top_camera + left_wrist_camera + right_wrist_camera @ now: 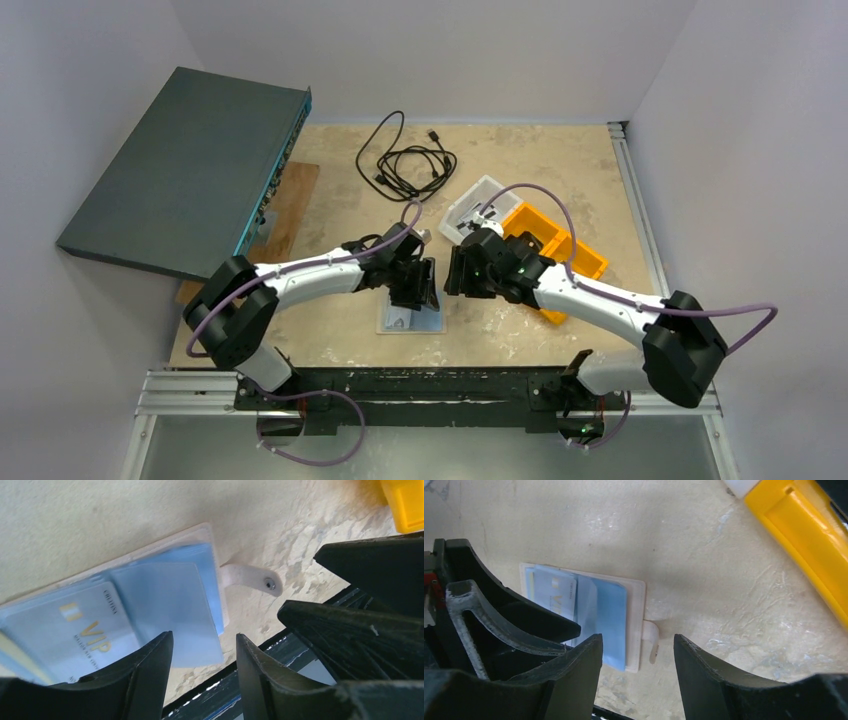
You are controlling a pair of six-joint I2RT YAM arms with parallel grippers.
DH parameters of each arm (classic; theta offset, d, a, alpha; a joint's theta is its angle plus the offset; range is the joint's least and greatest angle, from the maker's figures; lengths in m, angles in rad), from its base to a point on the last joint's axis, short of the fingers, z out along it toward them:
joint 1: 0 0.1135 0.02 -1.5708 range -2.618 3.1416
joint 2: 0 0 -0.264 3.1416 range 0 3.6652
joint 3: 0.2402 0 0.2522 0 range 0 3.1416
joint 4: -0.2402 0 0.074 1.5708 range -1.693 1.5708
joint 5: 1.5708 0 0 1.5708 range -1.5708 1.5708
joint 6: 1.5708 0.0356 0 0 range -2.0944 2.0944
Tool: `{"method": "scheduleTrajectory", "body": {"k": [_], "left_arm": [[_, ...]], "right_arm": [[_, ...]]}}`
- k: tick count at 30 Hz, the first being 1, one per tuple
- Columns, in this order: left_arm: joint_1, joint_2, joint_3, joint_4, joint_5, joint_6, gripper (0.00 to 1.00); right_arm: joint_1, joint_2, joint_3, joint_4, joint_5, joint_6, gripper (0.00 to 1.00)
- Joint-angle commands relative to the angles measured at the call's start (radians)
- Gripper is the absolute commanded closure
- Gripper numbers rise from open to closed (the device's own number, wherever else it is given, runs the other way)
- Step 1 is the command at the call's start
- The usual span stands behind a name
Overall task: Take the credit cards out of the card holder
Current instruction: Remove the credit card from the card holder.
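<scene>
Both sets of jaws gape, empty. The left gripper (204, 640) and the right gripper (636, 640) hover over the card holder (636, 610), lying open on the worktop (724, 580) directly beneath. Smart play: one pins the holder's rim, the other pinches the VIP card (85, 630) and slides it out flat.

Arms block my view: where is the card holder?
In the top view the card holder lies open on the table, near the front edge, beneath the left gripper, left of the right gripper.
</scene>
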Motion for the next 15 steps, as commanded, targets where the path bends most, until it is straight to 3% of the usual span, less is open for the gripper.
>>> {"method": "scheduleTrajectory", "body": {"k": [1,9,15], "left_arm": [[-0.016,0.039,0.062,0.046,0.033,-0.019,0.49],[-0.015,0.128,0.082,0.02,0.008,-0.041,0.48],[0.001,0.009,0.082,-0.055,-0.065,-0.019,0.47]], "right_arm": [[-0.01,-0.055,-0.007,-0.035,0.061,0.023,0.45],[-0.013,-0.057,-0.001,-0.017,0.018,0.023,0.46],[-0.013,-0.038,0.008,0.028,-0.021,0.017,0.48]]}}
